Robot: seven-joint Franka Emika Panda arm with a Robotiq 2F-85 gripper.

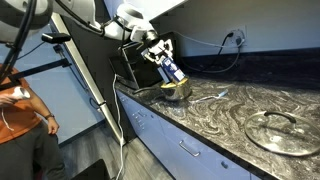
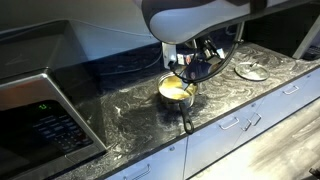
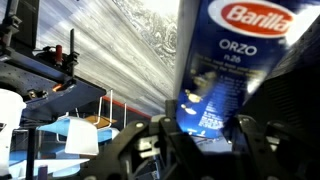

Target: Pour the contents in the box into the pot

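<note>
While the end effector [image 1: 166,66] clamped the dark blue cardboard box [image 1: 173,73] over the shiny silver pot [image 1: 180,93], slow tipping seemed wisest.

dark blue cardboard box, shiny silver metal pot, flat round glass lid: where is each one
dark blue cardboard box [image 3: 225,75]: wrist view, on its printed front face.
shiny silver metal pot [image 2: 175,92]: in an exterior view, on its pale yellowish inside.
flat round glass lid [image 1: 275,131]: in an exterior view, on the glass middle.
</note>
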